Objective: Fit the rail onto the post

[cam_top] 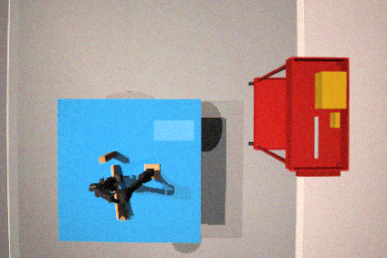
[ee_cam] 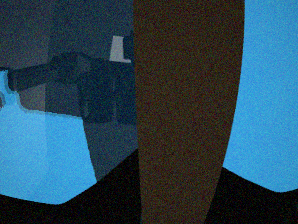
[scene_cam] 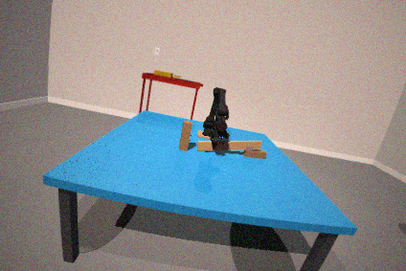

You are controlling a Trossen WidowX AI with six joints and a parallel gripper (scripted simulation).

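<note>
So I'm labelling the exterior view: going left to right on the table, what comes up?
Post → gripper shut on the rail → footboard block.

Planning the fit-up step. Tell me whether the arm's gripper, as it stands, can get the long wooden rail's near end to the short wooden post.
Probably yes. The gripper is already shut on the long wooden rail, and only bare blue table shows between the rail's near end and the short wooden post. Peg alignment cannot be judged.

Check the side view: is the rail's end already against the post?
No: in the exterior view a gap of blue table shows between the rail and the upright post.
</note>
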